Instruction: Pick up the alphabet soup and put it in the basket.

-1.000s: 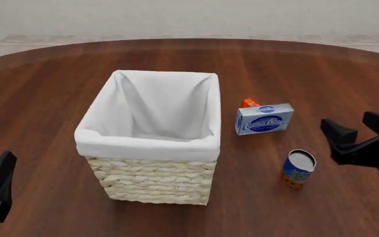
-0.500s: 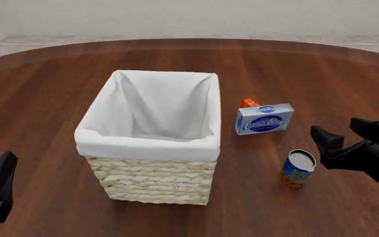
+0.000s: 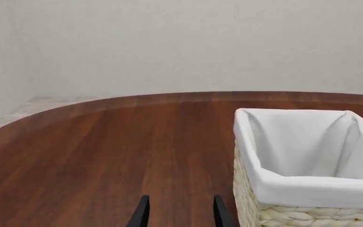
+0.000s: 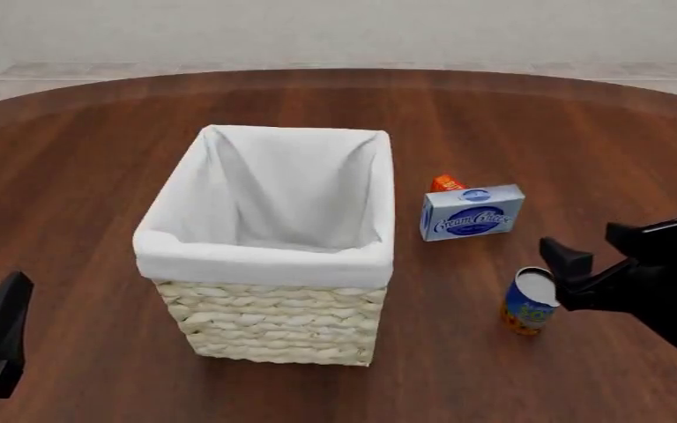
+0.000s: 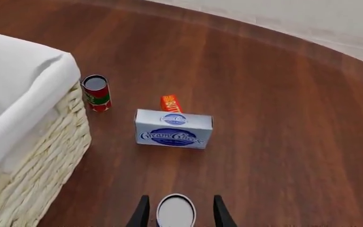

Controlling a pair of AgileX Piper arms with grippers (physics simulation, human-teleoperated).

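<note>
The table (image 4: 574, 123) is a round, dark wood surface. One basket (image 4: 274, 330), cream wicker with a white liner, stands upright near its centre.

One right gripper (image 4: 585, 248) enters from 3 o'clock in the front view. Its two fingers are spread apart and grasp nothing. One alphabet soup (image 4: 531, 301) can stands upright on the table at 3 o'clock of the basket, well apart from it. In the right wrist view the can's silvery top (image 5: 175, 210) lies between the two fingertips.

One left gripper (image 3: 178, 215), at 8 o'clock of the basket, has its fingers parted and empty.

One cream cheese box (image 4: 472, 211) lies at 12 o'clock of the can. One red can (image 5: 96, 92) stands beside the basket. One small orange item (image 4: 444, 183) touches the box's far edge.
</note>
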